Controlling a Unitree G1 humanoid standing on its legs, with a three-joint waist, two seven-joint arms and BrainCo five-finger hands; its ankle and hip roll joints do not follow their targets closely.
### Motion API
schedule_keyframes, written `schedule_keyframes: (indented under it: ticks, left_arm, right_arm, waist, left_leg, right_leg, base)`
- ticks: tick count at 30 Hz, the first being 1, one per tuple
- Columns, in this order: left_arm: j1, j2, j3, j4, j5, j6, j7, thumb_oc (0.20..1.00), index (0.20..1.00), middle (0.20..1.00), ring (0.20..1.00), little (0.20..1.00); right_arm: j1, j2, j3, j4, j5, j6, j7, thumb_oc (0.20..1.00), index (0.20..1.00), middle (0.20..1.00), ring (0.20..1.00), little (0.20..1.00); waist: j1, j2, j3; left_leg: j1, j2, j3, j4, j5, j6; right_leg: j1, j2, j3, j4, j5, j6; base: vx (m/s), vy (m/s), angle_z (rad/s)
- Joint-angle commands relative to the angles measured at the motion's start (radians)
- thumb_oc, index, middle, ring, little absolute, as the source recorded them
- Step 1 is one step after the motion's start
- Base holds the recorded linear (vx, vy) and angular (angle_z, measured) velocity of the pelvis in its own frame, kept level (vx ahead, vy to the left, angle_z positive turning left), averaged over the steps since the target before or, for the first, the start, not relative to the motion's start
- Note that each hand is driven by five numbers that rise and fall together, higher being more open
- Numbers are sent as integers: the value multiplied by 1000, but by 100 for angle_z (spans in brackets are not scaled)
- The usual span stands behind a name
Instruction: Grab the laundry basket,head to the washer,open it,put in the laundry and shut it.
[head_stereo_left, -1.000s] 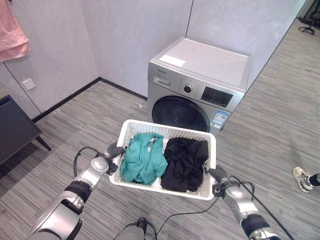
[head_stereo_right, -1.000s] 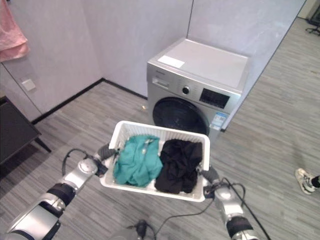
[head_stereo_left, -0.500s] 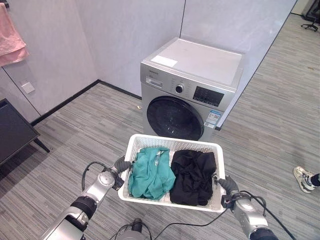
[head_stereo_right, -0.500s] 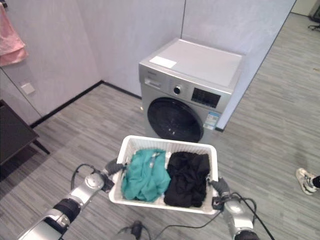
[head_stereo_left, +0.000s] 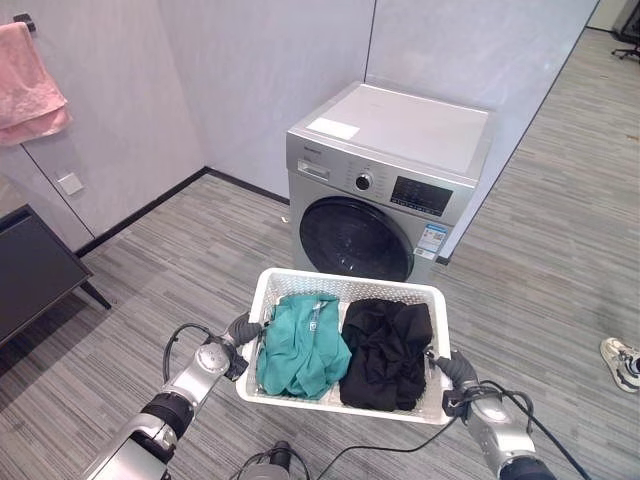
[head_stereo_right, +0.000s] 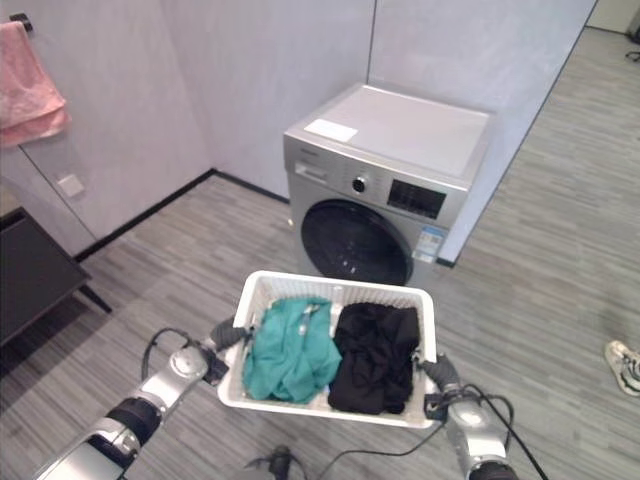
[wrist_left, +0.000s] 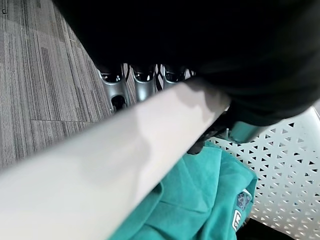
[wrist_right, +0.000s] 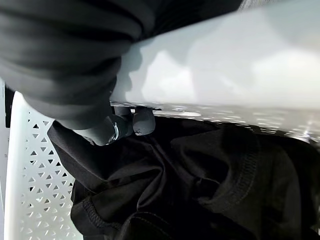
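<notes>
Left hand (head_stereo_left: 243, 330) and right hand (head_stereo_left: 447, 367) each grasp a side rim of the white basket (head_stereo_left: 345, 288), fingers curled over the edge, holding it above the floor (head_stereo_left: 170, 270). Inside lie a teal garment (head_stereo_left: 300, 343) on the left and a black garment (head_stereo_left: 385, 340) on the right, touching. Beyond stands the washer (head_stereo_left: 385, 180), its round door (head_stereo_left: 356, 238) closed. A pink towel (head_stereo_left: 30, 85) hangs on the far-left wall.

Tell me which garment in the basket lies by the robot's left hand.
The teal garment, next to the left hand; the black garment lies by the right hand.
</notes>
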Motion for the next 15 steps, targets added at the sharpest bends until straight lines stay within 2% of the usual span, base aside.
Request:
schedule_keyframes:
  ticks: [1, 15]
  left_arm:
    - [-69, 22, 98, 71, -11, -89, 44, 200, 200, 200, 200, 200]
    - [-47, 21, 115, 102, -8, -89, 56, 200, 200, 200, 200, 200]
  right_arm:
    - [19, -105, -108, -53, 3, -104, -66, 200, 200, 200, 200, 200]
    - [37, -103, -123, -45, 9, -107, -74, 200, 200, 200, 200, 200]
  waist:
    - [26, 24, -88]
    - [22, 26, -94]
  left_leg:
    - [-17, 49, -6, 64, -73, -36]
    - [-13, 48, -12, 54, -74, -35]
  right_leg:
    - [-86, -67, -18, 123, -42, 61]
    - [-86, -67, -21, 122, -43, 60]
  base:
    - [0, 0, 0]
    - [0, 0, 0]
